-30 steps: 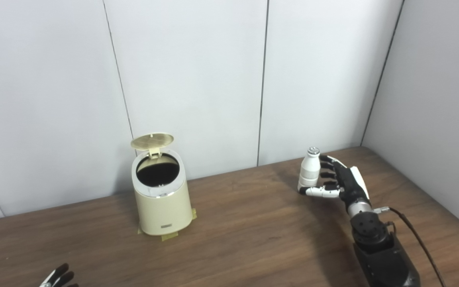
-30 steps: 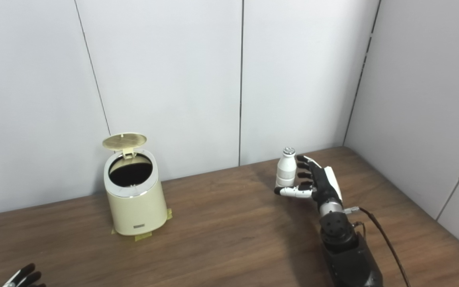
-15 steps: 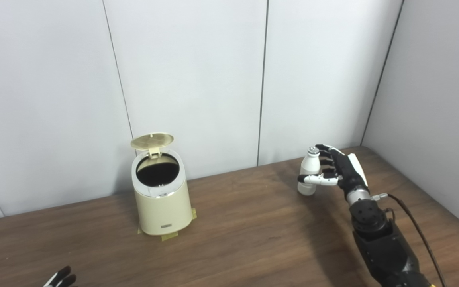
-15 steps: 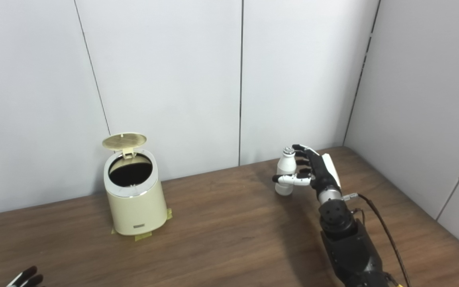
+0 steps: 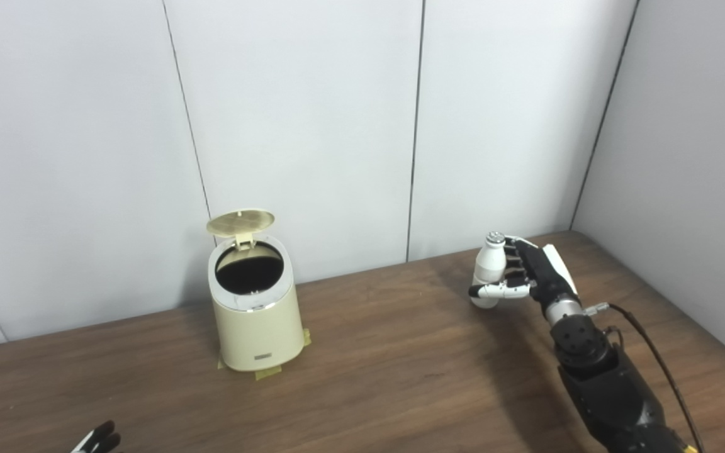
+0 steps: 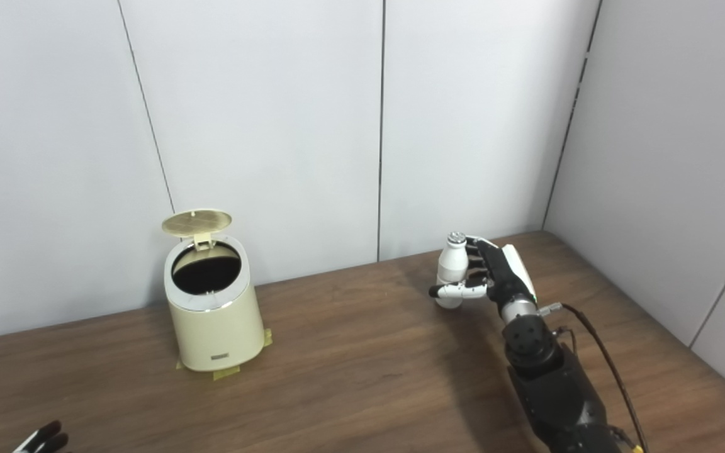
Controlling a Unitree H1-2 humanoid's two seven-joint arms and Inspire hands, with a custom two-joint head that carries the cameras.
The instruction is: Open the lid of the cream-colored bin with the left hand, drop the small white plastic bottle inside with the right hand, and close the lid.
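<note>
The cream-colored bin (image 5: 257, 324) stands on the table at centre left. Its round lid (image 5: 240, 221) is tipped up and back, and the dark inside shows. The small white plastic bottle (image 5: 489, 259) with a silver cap stands upright on the table at the right, near the back wall. My right hand (image 5: 533, 274) is wrapped around it: the thumb crosses its lower front and the fingers curl behind it. Only the fingertips of my left hand (image 5: 97, 440) show at the bottom left edge, far from the bin.
Yellow tape tabs (image 5: 268, 372) hold the bin's base to the wooden table (image 5: 387, 377). Grey wall panels close off the back and the right side. A black cable (image 5: 652, 358) runs along my right forearm.
My right hand has moved in and closed its thumb and fingers around the bottle, which still stands in place. The left fingertips have stayed about where they were at the frame's edge. The bin has not changed.
</note>
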